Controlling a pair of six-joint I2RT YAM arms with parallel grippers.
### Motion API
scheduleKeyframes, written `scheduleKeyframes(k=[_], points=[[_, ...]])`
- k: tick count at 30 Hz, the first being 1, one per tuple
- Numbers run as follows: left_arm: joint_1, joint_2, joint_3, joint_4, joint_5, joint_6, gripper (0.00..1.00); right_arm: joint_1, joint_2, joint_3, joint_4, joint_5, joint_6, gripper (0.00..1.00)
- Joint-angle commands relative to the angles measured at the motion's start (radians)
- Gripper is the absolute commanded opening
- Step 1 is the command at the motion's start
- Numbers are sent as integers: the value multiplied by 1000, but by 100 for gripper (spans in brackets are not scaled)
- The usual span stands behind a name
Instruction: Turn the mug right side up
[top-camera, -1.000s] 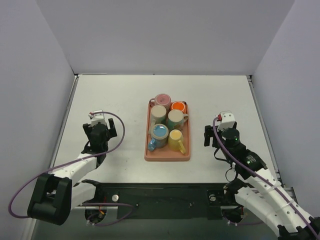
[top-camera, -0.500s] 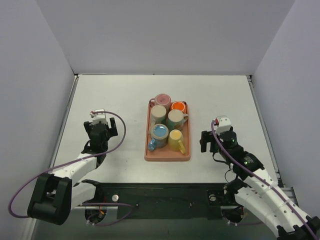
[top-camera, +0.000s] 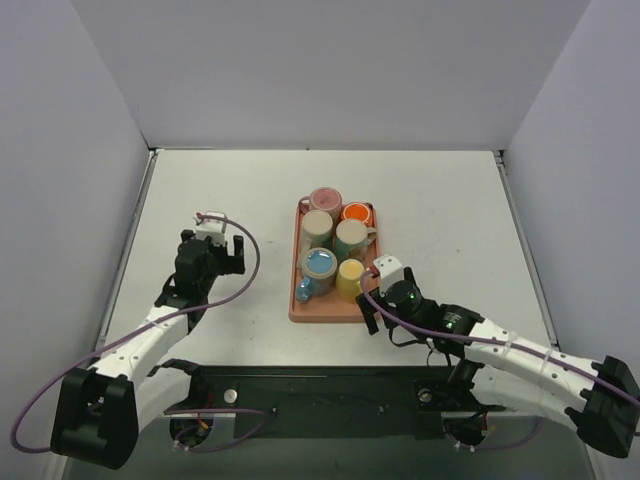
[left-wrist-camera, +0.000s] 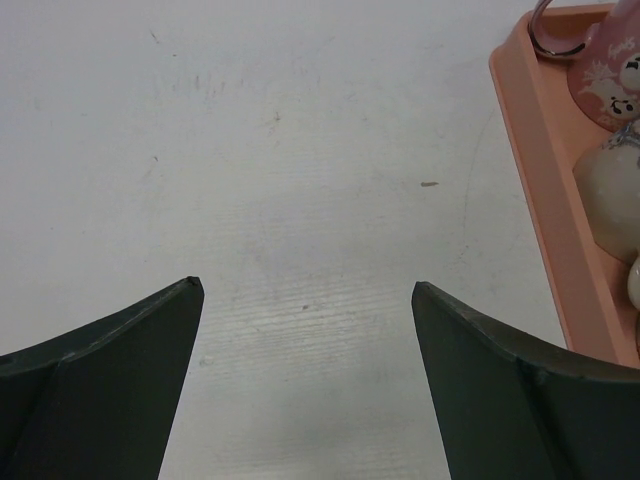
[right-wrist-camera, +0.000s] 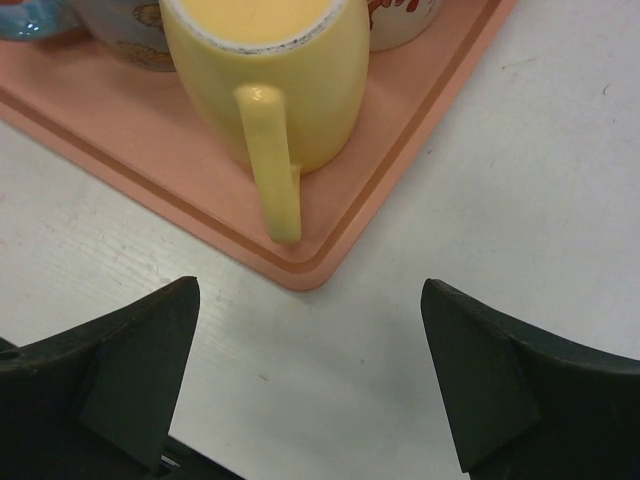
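A pink tray (top-camera: 334, 312) holds several mugs. The yellow mug (top-camera: 351, 275) stands at its near right corner. In the right wrist view the yellow mug (right-wrist-camera: 265, 90) shows a flat yellow top face inside a scuffed white ring, so it looks bottom up, with its handle (right-wrist-camera: 270, 170) pointing at me. My right gripper (top-camera: 372, 300) (right-wrist-camera: 310, 290) is open and empty, low over the table just off that tray corner (right-wrist-camera: 300, 265). My left gripper (top-camera: 222, 252) (left-wrist-camera: 307, 288) is open and empty over bare table left of the tray.
Other mugs on the tray: pink (top-camera: 325, 202), orange (top-camera: 356, 213), cream (top-camera: 317, 229), teal-rimmed (top-camera: 351, 240), blue (top-camera: 319, 267). The tray edge (left-wrist-camera: 540, 200) with the pink and cream mugs shows at the right of the left wrist view. Walls enclose the table on three sides.
My right arm has swung left and slightly back, from the table's right side to the tray's near right corner. My left gripper has moved a little up and right toward the tray.
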Motion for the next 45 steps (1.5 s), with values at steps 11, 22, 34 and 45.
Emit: scheduleKeyframes(k=[11,22,34,45], points=[[6,-38,37,-33,160,104,97,-3,301,131,208,49,-37,38],[4,-135,91,-99,471,320,97,-142,221,308,-130,-146,124,0],[-143,-233,221,-59,664,1004,85,-512,198,685,-280,-665,641,0],[-321,-1,318,312,549,1308,68,-481,347,825,110,-783,961,0]])
